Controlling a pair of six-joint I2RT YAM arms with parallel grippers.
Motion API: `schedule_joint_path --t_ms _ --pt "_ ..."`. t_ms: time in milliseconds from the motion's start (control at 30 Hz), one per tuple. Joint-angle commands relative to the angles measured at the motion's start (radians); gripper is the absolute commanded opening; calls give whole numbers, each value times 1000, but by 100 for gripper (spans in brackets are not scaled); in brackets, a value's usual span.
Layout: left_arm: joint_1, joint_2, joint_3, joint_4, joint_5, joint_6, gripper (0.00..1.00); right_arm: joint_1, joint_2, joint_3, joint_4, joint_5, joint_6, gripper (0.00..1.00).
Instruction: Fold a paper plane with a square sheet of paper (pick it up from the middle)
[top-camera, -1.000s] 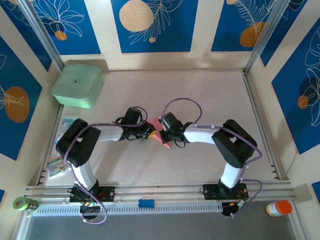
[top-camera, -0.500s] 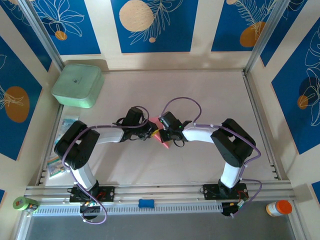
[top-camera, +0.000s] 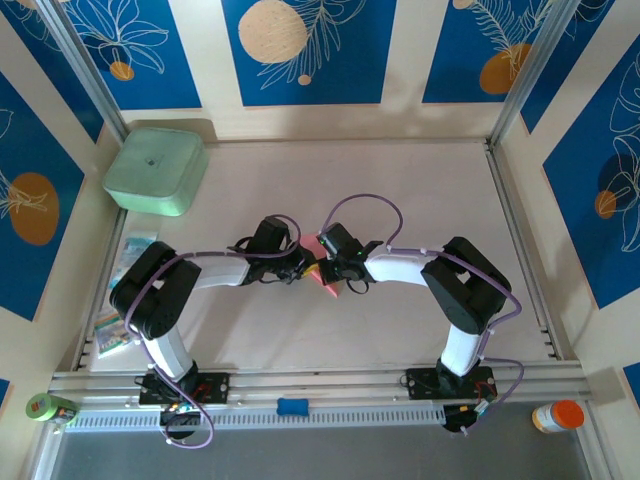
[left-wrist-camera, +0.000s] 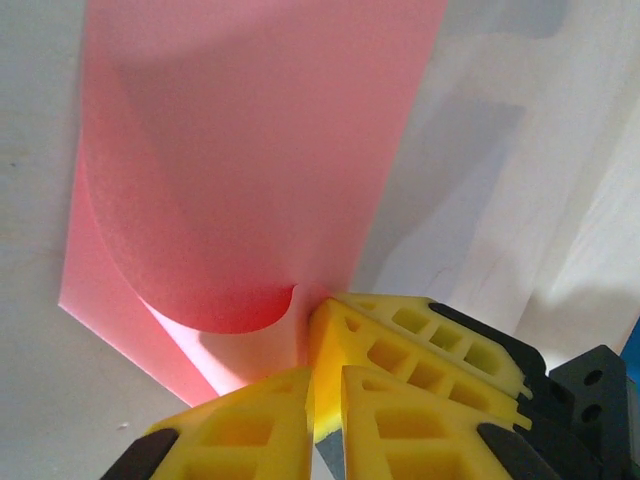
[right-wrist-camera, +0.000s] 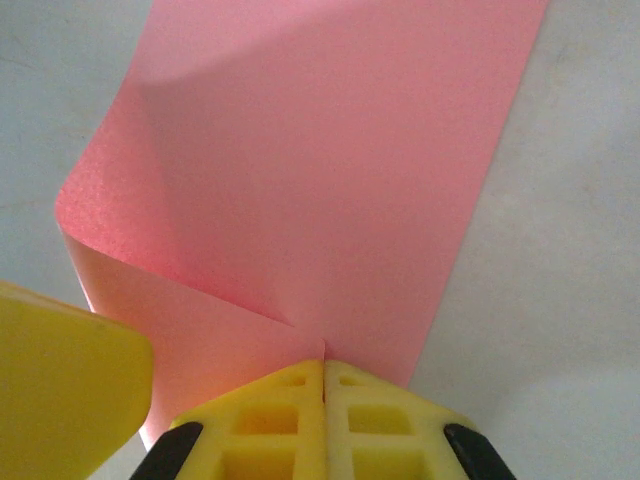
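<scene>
Near rail: I see a small blue block (top-camera: 291, 406) between the two arm bases, a green roll (top-camera: 45, 407) at the left end and a white bottle with an orange cap (top-camera: 558, 415) at the right end.

Left edge of the pale table (top-camera: 420, 190), a little farther in: a few small clear printed packets (top-camera: 124, 290) lie flat.

Mid-table: both arms reach inward and meet. The thin, matte pink-red sheet of paper (left-wrist-camera: 250, 150) lies on the table between them, partly folded, with one flap curling up and over the layer beneath.

Right gripper (right-wrist-camera: 323, 368): its yellow fingers are pressed tight together, clamped on the sheet of paper where a crease runs into their seam.

Left gripper (left-wrist-camera: 325, 380): its yellow fingers stand nearly together with a thin slit between them, tips at the foot of the curled flap. I cannot tell whether any paper is nipped there. The two grippers sit just beside each other, tips almost touching.

Far left corner: a mint-green square box (top-camera: 155, 170) with rounded edges, well apart from the sheet of paper.
</scene>
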Motion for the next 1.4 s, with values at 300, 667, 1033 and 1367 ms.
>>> schedule_joint_path --t_ms 300,667,1033,1367 --pt "-7 42 12 -37 -21 48 15 1 32 -3 -73 -28 14 0" --pt "-7 59 15 -52 -32 66 14 2 34 -3 -73 -31 16 0" --pt "-8 80 20 -58 -33 72 14 1 34 0 -76 -38 11 0" --pt "-7 81 31 -125 -46 75 14 -40 -59 41 -136 -120 67 7"
